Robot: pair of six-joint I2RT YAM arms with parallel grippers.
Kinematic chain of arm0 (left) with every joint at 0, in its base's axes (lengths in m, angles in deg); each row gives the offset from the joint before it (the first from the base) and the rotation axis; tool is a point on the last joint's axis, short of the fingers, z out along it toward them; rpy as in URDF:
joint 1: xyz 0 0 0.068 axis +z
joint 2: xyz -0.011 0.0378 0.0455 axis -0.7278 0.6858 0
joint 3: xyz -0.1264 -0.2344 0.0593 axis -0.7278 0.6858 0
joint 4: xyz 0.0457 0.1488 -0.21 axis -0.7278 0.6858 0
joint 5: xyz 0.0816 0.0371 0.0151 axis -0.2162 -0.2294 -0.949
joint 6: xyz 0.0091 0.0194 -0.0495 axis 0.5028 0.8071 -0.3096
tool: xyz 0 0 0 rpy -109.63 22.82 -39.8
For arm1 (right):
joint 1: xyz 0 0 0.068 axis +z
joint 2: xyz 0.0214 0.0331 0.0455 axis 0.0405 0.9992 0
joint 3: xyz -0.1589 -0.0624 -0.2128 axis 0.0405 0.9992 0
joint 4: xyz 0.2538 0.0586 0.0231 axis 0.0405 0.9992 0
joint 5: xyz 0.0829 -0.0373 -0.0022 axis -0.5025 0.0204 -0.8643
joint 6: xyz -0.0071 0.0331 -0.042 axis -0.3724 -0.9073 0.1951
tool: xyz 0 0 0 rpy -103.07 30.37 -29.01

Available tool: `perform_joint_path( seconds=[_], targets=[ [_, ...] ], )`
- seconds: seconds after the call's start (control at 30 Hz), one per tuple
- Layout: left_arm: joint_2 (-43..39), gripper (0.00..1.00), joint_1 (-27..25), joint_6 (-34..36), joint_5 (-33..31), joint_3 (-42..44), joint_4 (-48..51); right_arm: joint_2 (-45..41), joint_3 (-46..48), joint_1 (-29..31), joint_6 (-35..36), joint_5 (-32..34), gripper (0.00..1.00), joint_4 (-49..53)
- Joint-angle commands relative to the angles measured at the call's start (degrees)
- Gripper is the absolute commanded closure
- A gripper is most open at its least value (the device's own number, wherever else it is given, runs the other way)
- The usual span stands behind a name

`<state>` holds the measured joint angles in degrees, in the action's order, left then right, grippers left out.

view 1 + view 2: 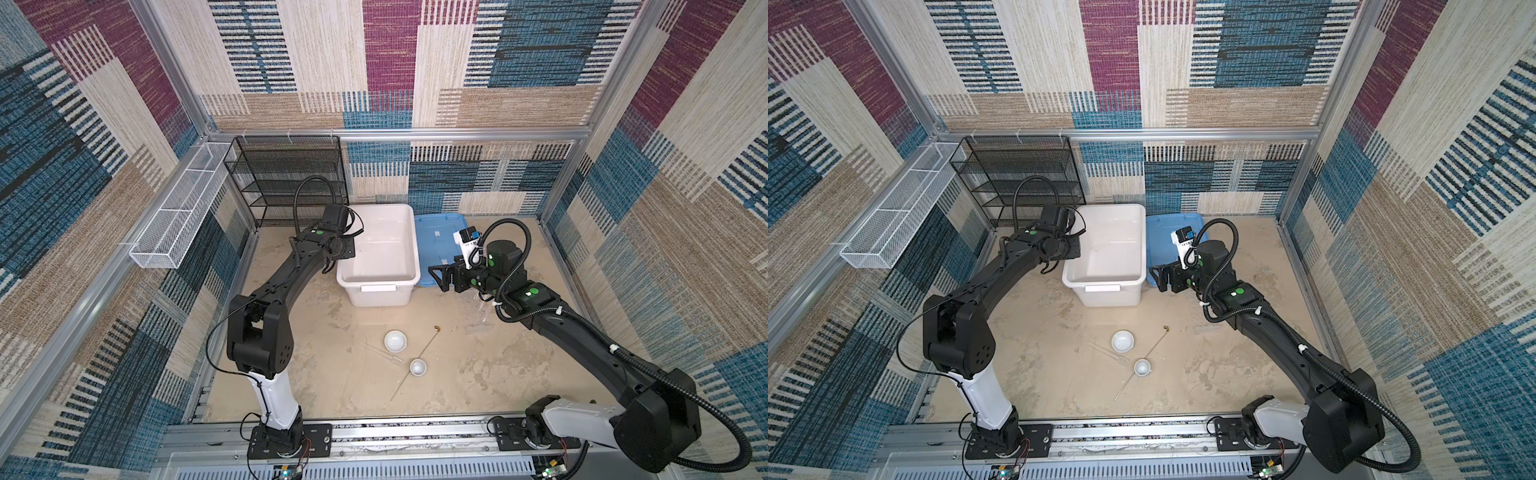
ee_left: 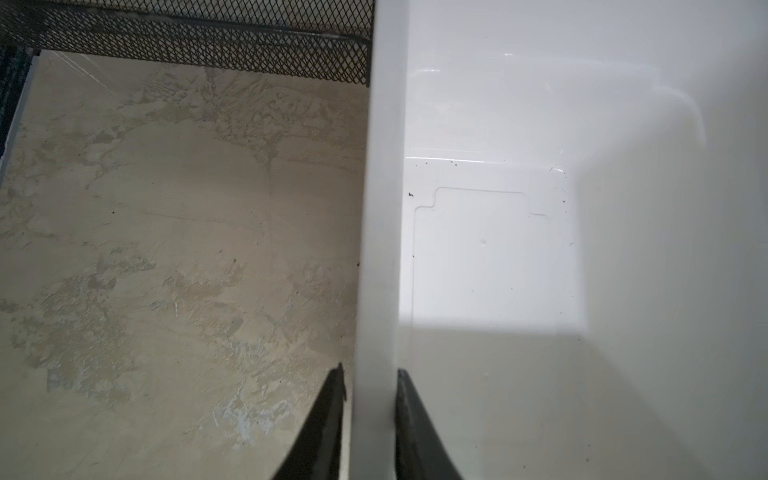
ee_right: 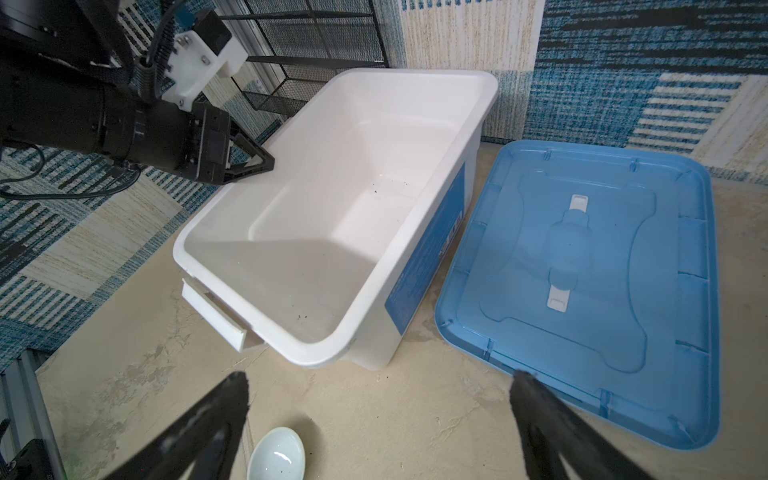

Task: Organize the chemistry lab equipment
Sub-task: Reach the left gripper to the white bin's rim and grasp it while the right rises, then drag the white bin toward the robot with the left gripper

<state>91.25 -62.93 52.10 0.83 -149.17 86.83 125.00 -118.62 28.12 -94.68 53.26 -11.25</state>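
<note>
The left hand (image 2: 370, 370) has narrowed onto the left wall of the white bin (image 1: 376, 281). In the left wrist view one finger (image 2: 411, 419) sits inside against that wall and its partner sits outside, right at the rim, so the wall is pinched between them. The right hand (image 3: 380, 376) hangs wide open with nothing in it, just off the bin's front right corner and above the near edge of the blue lid (image 1: 436, 232), which lies flat on the desk (image 1: 332, 395) beside the bin. The bin holds nothing but a few dark specks. The lab equipment lies on the open desk in front of the bin, well apart from both hands. The larger white dish (image 1: 395, 340) sits nearest the bin and the smaller white dish (image 1: 417, 367) just in front of it. The metal rod (image 1: 428, 343) runs slantwise past the smaller dish's rim with its brass tip toward the bin. A clear dropper (image 1: 384, 354) lies just beside the larger dish. A black mesh shelf (image 1: 291, 178) stands behind the bin.
</note>
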Motion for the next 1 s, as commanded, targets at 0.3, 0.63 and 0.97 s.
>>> perform_joint_path(
  seconds=[0.3, 0.63, 0.97],
  targets=[
    [-12.1, 0.85, -0.6, -7.4, 0.2, 12.4, 0.0, -0.8, 0.7, 0.1, -0.8, -0.9, 0.01, -1.8],
    [-25.2, 0.95, -0.7, -20.7, -0.6, 26.7, -1.6, 0.2, 0.5, 0.8, -2.2, -2.4, 0.01, -2.4],
    [-38.6, 0.94, -1.0, -36.7, -10.9, 38.4, -6.5, 0.5, 1.2, 1.4, -3.0, -1.9, 0.0, -2.2]
  ],
)
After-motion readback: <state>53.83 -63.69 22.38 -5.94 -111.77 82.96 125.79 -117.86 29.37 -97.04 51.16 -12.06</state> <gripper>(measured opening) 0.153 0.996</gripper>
